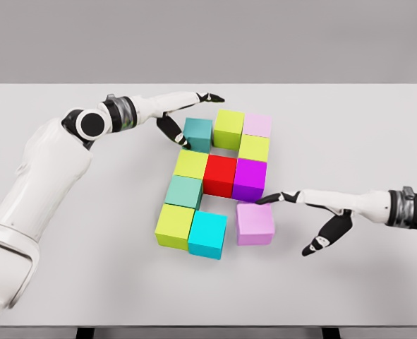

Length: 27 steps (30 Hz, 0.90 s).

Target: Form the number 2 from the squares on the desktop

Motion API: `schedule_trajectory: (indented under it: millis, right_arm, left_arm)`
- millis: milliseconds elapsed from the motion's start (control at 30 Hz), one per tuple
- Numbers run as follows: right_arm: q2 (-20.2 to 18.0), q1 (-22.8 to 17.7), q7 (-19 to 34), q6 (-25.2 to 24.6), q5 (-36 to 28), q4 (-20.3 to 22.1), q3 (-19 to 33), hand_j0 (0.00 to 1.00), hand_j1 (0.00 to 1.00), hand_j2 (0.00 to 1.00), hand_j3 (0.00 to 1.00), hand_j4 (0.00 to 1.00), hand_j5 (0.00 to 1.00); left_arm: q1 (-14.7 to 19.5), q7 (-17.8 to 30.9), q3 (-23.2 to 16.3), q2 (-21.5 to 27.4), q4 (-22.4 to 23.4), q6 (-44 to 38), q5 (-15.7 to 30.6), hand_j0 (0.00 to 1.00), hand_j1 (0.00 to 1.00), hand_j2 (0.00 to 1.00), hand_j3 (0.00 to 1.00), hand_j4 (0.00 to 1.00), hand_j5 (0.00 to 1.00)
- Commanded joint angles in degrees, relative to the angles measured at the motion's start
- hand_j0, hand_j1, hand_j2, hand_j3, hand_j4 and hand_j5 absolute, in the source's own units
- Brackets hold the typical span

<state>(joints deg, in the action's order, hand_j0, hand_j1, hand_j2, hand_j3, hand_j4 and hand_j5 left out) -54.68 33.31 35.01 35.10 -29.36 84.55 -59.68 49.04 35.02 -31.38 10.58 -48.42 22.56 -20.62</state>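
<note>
White desk [67, 282] fills nearly the whole head view and carries a tight cluster of coloured squares at its middle. From the left comes the big white arm, its left robot hand [187, 116] spread and holding nothing, the thumb tip resting against the teal square [197, 133] at the cluster's top left. The right robot hand [303, 219] reaches in low from the right, fingers also spread and empty, one fingertip at the upper right corner of the lilac square [255, 223].

The figure reads almost complete: a top row of teal, lime and pale pink, a middle row of lime, red and purple, and a bottom row of lime and cyan square [208, 234]. The lilac square sits skewed and a little apart from the cyan one. I judge the step in hand is to close that gap: push the lilac square flat along the desk toward cyan, pressing on its right face, squaring it as it slides.

The purple square [250, 176] just above stands closest, so a high push could jostle it.
</note>
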Motion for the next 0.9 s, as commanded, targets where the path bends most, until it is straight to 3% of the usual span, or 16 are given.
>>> schedule_trajectory:
  millis: [0, 133, 400, 433, 500, 533, 633, 767, 867]
  right_arm:
    - [-0.16, -0.09, -0.01, -0.10, -0.35, 1.32, -0.08, 1.00, 1.00, 1.00, 1.00, 1.00, 1.00]
    - [-0.51, -0.79, -0.01, -0.10, -0.35, 3.43, -0.17, 1.00, 1.00, 1.00, 1.00, 1.00, 1.00]
    - [-0.51, 0.35, -0.01, -0.10, -0.88, 2.20, 2.91, 1.00, 1.00, 1.00, 1.00, 1.00, 1.00]
    - [-1.47, 0.96, -0.01, -0.10, -0.44, 2.37, 2.91, 1.00, 1.00, 1.00, 1.00, 1.00, 1.00]
    - [-7.36, 2.63, -0.01, -0.10, 0.79, 3.43, 2.82, 1.00, 1.00, 1.00, 1.00, 1.00, 1.00]
    - [-10.09, 4.04, -0.01, -0.10, 5.96, 4.39, 2.82, 1.00, 1.00, 1.00, 1.00, 1.00, 1.00]
    - [-14.05, 5.98, -0.01, -0.10, 34.00, 13.97, 3.26, 1.00, 1.00, 1.00, 1.00, 1.00, 1.00]
    - [-13.52, 5.80, -0.01, -0.10, 48.60, 13.98, 5.54, 1.00, 1.00, 1.00, 1.00, 1.00, 1.00]
    - [-12.47, 5.80, -0.01, -0.10, 50.27, 13.98, 5.54, 1.00, 1.00, 1.00, 1.00, 1.00, 1.00]
  left_arm:
    - [0.09, -0.02, 0.00, -0.12, 1.05, 0.12, 0.23, 1.00, 1.00, 1.00, 1.00, 1.00, 1.00]
    - [0.09, -1.27, 0.00, -0.82, 2.10, 0.29, 0.14, 1.00, 1.00, 1.00, 1.00, 1.00, 1.00]
    - [1.67, -1.71, 0.00, -2.05, 5.97, 1.26, -0.56, 1.00, 1.00, 1.00, 1.00, 1.00, 1.00]
    - [1.84, -2.06, 0.00, -2.40, 6.32, 1.35, -0.65, 1.00, 1.00, 1.00, 1.00, 1.00, 1.00]
    - [2.02, -2.15, 0.00, -2.40, 6.76, 1.26, -0.65, 1.00, 1.00, 1.00, 1.00, 1.00, 1.00]
    - [2.02, -2.15, 0.00, -2.40, 6.76, 1.35, -0.65, 1.00, 1.00, 1.00, 1.00, 1.00, 1.00]
    - [2.02, -2.42, 0.00, -2.40, 6.85, 1.35, -0.65, 1.00, 1.00, 1.00, 1.00, 1.00, 1.00]
    - [2.99, -2.42, 0.09, -3.37, 9.75, 1.26, -1.00, 1.00, 1.00, 1.00, 1.00, 1.00, 1.00]
    - [3.34, -2.51, 0.09, -3.72, 10.19, 1.17, -1.09, 1.00, 1.00, 1.00, 1.00, 1.00, 1.00]
